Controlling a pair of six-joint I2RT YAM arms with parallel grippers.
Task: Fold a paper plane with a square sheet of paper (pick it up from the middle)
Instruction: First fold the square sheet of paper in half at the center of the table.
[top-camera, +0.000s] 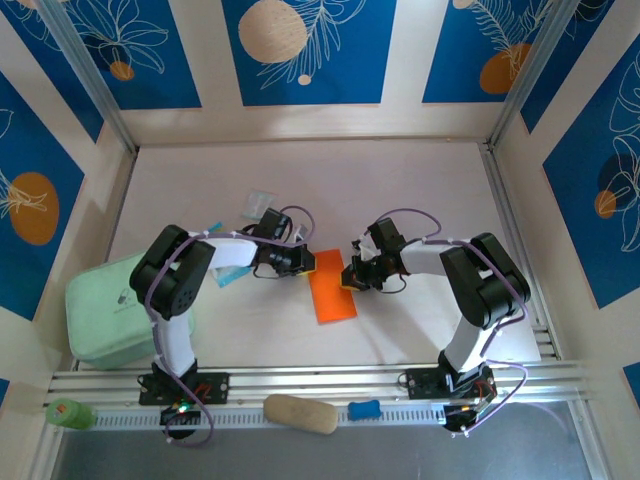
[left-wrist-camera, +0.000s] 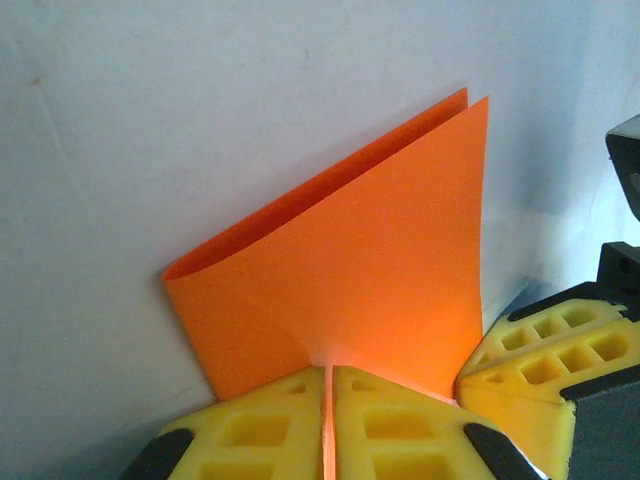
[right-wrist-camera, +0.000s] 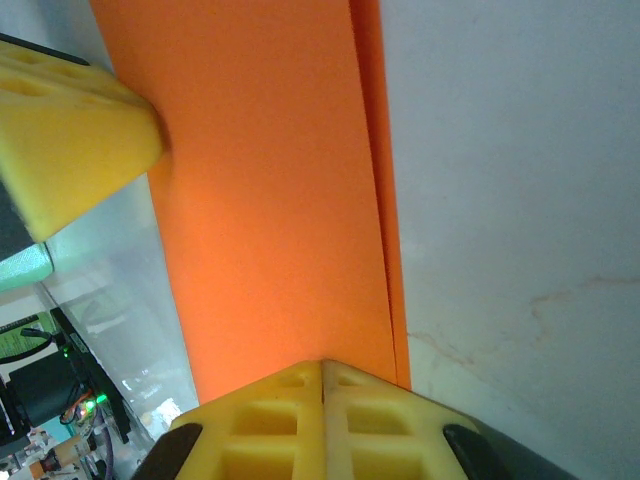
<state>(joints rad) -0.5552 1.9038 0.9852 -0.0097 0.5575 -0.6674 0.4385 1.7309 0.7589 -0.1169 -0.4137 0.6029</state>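
- Square sheet of paper (top-camera: 333, 292) lies near mid-worktop (top-camera: 400, 180), between the two arms. It is folded in half into a narrow bright orange rectangle, long axis running near to far with a slight slant.
- Left pincer (top-camera: 306, 266) sits at the paper's left long edge, near the far end. Right pincer (top-camera: 349, 278) is at the right long edge, almost opposite. The two are close together.
- Left wrist view: left pincer (left-wrist-camera: 328, 385) has its yellow pads slightly apart at the paper (left-wrist-camera: 370, 270), with orange glowing in the narrow gap; cannot tell whether the sheet is pinched.
- Same view: two layers show, the upper edge offset a little from the lower at the far corner, and the fold is rounded at the left. The right pincer (left-wrist-camera: 468, 375) touches the paper's right edge.
- Right wrist view: right pincer (right-wrist-camera: 322, 368) is fully closed, tips on the edge of the paper (right-wrist-camera: 270, 200). Cannot tell whether any paper is nipped between them.
- Same view: a thin strip of the lower layer shows along the right edge. The left pincer's yellow finger (right-wrist-camera: 80, 140) meets the opposite edge.
- Room: bare worktop lies behind the paper up to the back wall and off to the right.
- Room: a bare strip runs between the paper's near end and the aluminium rail (top-camera: 320, 378).
- Clutter: a mint green pad (top-camera: 105, 310) fills the near-left corner. A clear wrapper (top-camera: 258, 205) lies just behind the left arm.
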